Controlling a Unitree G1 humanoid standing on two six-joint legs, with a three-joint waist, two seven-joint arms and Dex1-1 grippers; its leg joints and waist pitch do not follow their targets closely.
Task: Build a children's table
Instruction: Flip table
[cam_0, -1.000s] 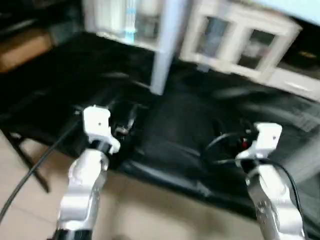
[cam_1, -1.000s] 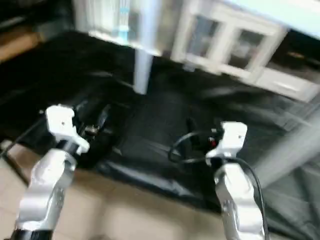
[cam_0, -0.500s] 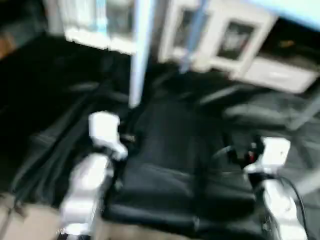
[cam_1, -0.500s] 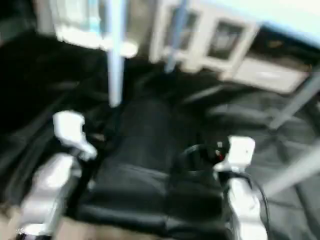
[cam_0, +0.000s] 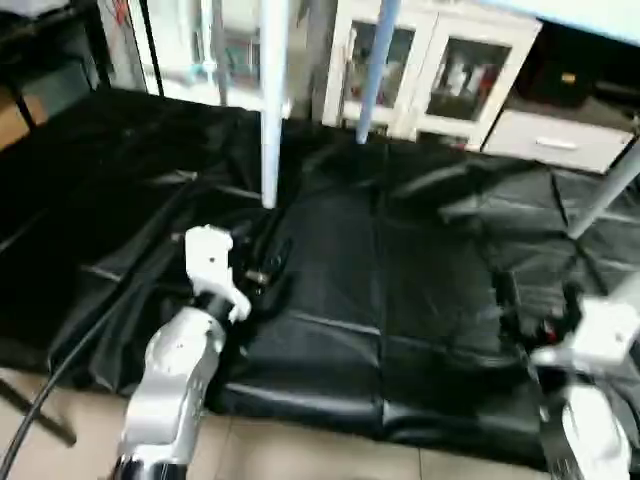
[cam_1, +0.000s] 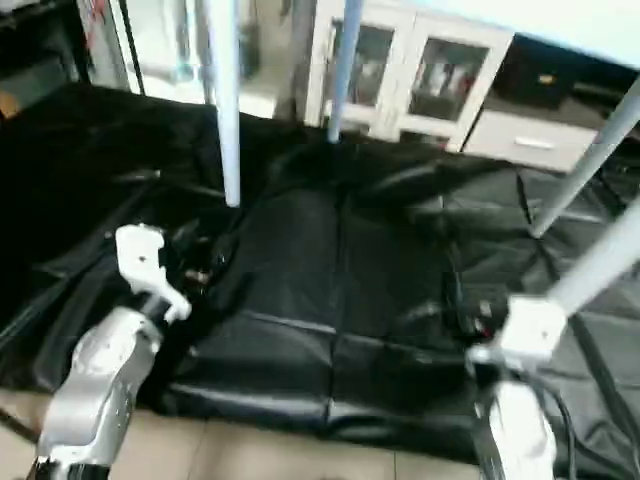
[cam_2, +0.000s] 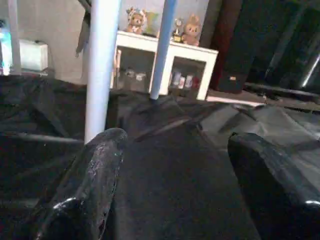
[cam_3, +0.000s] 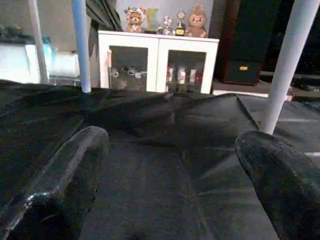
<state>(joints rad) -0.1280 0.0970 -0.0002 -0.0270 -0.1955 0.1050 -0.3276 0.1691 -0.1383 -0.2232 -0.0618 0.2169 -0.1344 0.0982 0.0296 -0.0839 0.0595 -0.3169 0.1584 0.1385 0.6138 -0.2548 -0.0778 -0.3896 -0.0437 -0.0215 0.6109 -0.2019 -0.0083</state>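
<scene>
From the left eye view we look down on the black-draped work table (cam_0: 380, 290), and four white legs (cam_0: 270, 110) stand upright on it: one near the far left part of the worktop, a second (cam_0: 372, 70) toward its far edge, a third (cam_0: 608, 190) slanting in at the far right, with the fourth showing better in the right eye view (cam_1: 600, 265), close beside our right arm. All four rise out of the top of the picture and only a strip of the tabletop is in the frames, so we judge, without seeing the joints, that the children's table stands assembled over the worktop. Our left gripper (cam_0: 262, 268) hovers low over the cloth near the front left edge, clear of the nearest leg; our right gripper (cam_0: 530, 305) hovers near the front right edge. The right eye view gives the same layout, with a white glass-door cabinet (cam_1: 400, 75) on the floor beyond the worktop's far edge. In the left wrist view the two black fingers (cam_2: 95, 175) stand wide apart with nothing between them, cloth and two legs ahead. The right wrist view shows that gripper likewise spread wide and empty, fingers (cam_3: 65, 175) low over the cloth, one leg (cam_3: 287, 65) ahead to each side. If the step in hand is to check or press a leg home, we should pick the nearest leg, bring the open fingers square around its shaft, and push along its axis, not sideways, since a side load could tip the whole table. We should also keep the fingers above the cloth folds so they do not snag.
</scene>
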